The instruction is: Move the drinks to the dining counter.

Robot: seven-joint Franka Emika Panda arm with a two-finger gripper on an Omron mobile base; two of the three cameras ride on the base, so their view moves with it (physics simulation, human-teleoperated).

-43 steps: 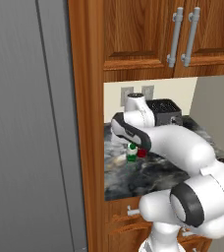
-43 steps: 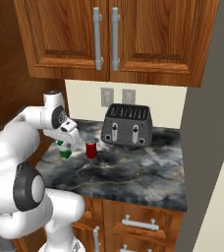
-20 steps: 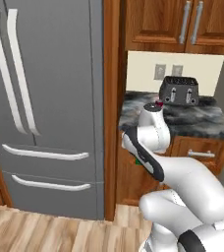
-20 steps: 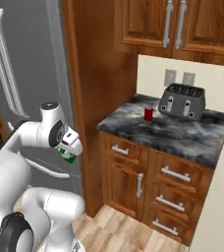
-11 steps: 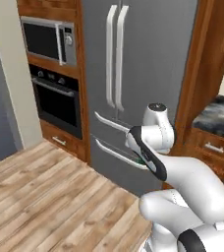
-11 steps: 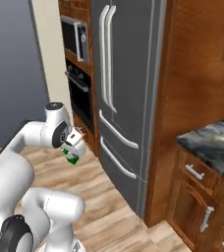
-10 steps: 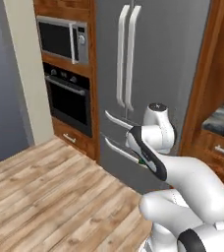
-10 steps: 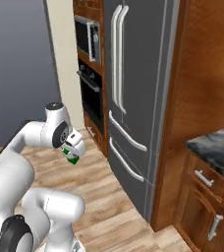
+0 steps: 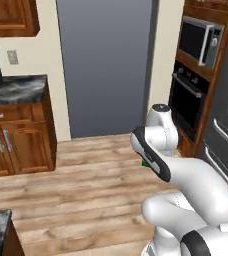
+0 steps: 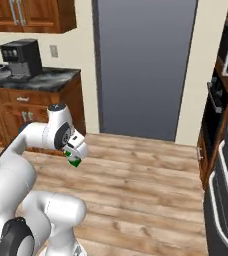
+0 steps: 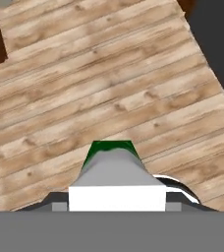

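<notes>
Right base view is showing the end effector (image 10: pixel 76 157) gripping the white carton (image 10: pixel 74 161) with its green base, holding it aloft above the wooden floor (image 10: pixel 146 185) beside the arm.

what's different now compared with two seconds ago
The base has driven off from the worktop with the toaster and turned past the fridge; the cameras now face a wood floor and oven. The gripper stays shut on the carton.

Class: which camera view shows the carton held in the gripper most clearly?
The hand view: the carton sits large between the gripper tips. The right base view shows it only small; the left base view shows just a green sliver.
</notes>
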